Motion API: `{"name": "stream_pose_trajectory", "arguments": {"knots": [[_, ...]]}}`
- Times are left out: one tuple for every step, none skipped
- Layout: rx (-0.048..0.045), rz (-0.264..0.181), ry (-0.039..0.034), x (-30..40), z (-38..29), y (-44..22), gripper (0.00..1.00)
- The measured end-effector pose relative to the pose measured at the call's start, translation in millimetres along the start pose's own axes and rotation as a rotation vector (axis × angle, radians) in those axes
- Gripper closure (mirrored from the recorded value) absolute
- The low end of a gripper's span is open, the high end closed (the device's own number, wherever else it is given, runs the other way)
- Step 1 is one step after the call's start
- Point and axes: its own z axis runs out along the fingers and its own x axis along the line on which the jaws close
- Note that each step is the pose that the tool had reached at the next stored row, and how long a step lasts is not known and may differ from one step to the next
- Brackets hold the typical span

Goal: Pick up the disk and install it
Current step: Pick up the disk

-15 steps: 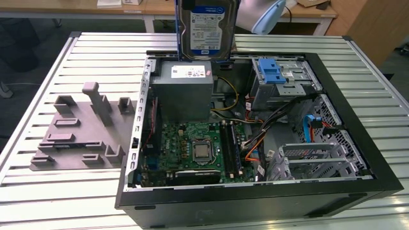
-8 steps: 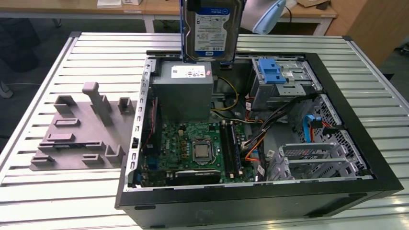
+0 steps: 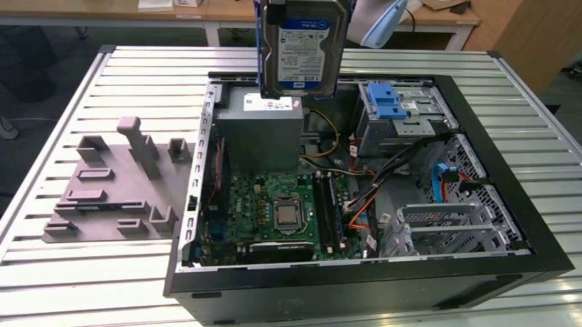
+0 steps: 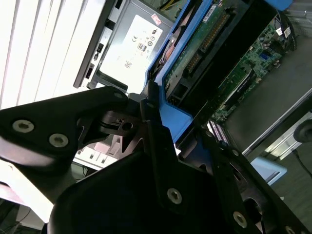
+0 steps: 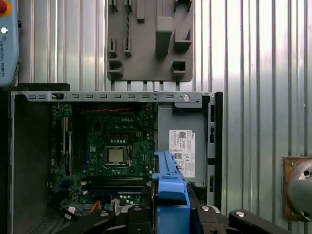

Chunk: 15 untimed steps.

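The disk, a silver hard drive with a white-and-blue label in a blue carrier bracket, hangs upright in the air above the back of the open computer case. It is over the grey power supply box. In the second wrist view my gripper is shut on the disk's blue carrier, with the black fingers pressed against its edge. The first wrist view looks down past the gripper and the blue carrier onto the case below.
Inside the case lie the motherboard, cables and a silver drive bay with a blue latch at the back, on the exterior view's right. A grey fixture plate sits on the slatted metal table, on the exterior view's left.
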Motion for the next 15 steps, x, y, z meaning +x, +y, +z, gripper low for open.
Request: {"name": "stream_pose_trajectory", "arguments": {"knots": [[0.0,0.0,-0.0001,2.7,0.0,-0.1,0.64],[0.0,0.0,-0.0001,5.2,0.1,-0.1,0.64],[0.0001,0.0,-0.0001,7.6,0.1,-0.2,0.64],[0.0002,0.0,-0.0001,9.0,0.1,-0.6,0.64],[0.0001,0.0,-0.0002,9.5,0.1,-1.4,0.64],[0.0001,0.0,-0.0001,9.6,0.1,-3.5,0.64],[0.0,0.0,-0.0001,9.6,0.0,-6.4,0.64],[0.0,0.0,0.0001,9.6,-0.1,-9.1,0.64],[0.0,0.0,0.0,9.5,-0.1,-10.7,0.64],[0.0,0.0,0.0,9.6,-0.1,-11.2,0.64],[0.0,0.0,0.0,9.6,-0.1,-11.2,0.64],[0.0,0.0,-0.0001,9.6,-0.1,-11.2,0.64],[0.0,0.0,0.0,9.5,-0.1,-11.2,0.64],[0.0,0.0,-0.0001,9.5,-0.1,-11.4,0.64],[0.0,0.0,0.0,9.5,-0.1,-11.5,0.64]]}}
